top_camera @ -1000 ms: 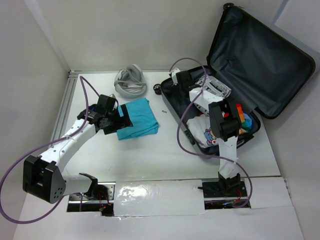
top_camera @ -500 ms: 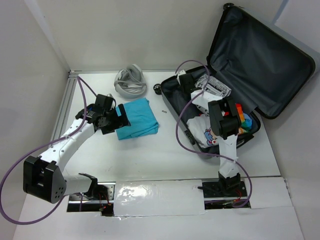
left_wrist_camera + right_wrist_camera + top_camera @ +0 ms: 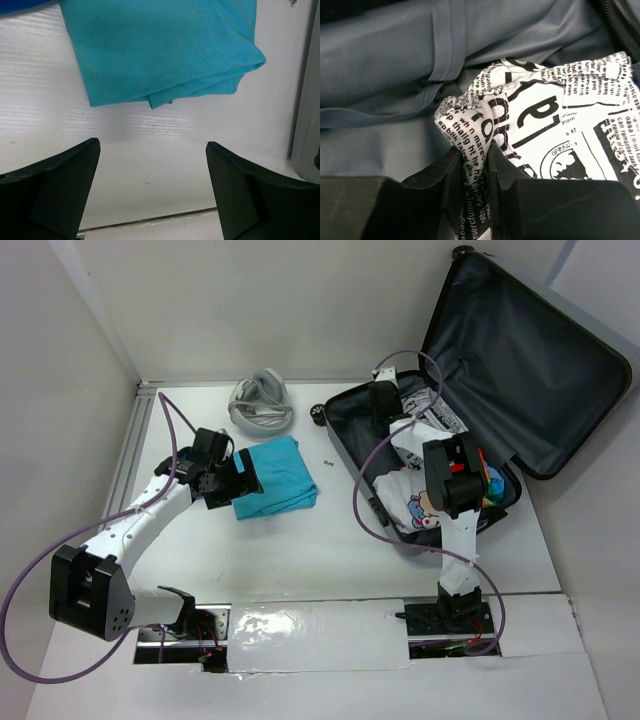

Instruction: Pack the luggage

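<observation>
The luggage [image 3: 520, 360] lies open at the right, its lid propped up and its dark lining [image 3: 380, 65] showing. Inside its far end my right gripper [image 3: 385, 405] [image 3: 472, 155] is shut on a bunched fold of a black-and-white newspaper-print cloth [image 3: 435, 415] [image 3: 555, 110]. A folded turquoise shirt [image 3: 275, 475] [image 3: 160, 45] lies on the white table left of the case. My left gripper [image 3: 243, 472] [image 3: 152, 145] stands open just off the shirt's left edge, nothing between its fingers.
A grey bundle [image 3: 262, 405] sits at the back of the table. A white cartoon-print cloth [image 3: 415, 505] and a colourful item [image 3: 487, 480] lie in the near end of the case. A small dark speck [image 3: 327, 462] lies between shirt and case.
My right gripper has moved right, toward the case's lid, and closed on the newspaper-print cloth. The left arm has barely shifted.
</observation>
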Available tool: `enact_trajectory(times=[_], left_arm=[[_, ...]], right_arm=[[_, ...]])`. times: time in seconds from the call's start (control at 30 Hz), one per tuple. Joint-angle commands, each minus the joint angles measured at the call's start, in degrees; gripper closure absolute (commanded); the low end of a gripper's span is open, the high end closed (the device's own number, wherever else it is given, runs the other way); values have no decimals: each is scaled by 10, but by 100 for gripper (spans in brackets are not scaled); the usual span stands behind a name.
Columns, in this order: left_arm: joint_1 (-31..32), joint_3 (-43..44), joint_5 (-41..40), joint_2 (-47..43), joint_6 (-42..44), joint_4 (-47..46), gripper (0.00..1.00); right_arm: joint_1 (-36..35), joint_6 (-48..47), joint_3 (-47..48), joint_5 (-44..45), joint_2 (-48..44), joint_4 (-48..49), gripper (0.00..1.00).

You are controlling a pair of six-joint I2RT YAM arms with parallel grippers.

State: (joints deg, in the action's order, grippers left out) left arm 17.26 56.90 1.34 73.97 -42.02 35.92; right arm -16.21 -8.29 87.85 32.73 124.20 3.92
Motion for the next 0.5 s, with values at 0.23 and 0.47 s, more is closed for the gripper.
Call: enact_trajectory(times=[0.23,0.47], left_arm=[[-3,0,10,-4,6,-15,0],[-3,13,-6,-16,1,2,0]], right_arm=[[42,20,-2,-19,-21,40,50],[42,14,-16,-104,-101,13,10]])
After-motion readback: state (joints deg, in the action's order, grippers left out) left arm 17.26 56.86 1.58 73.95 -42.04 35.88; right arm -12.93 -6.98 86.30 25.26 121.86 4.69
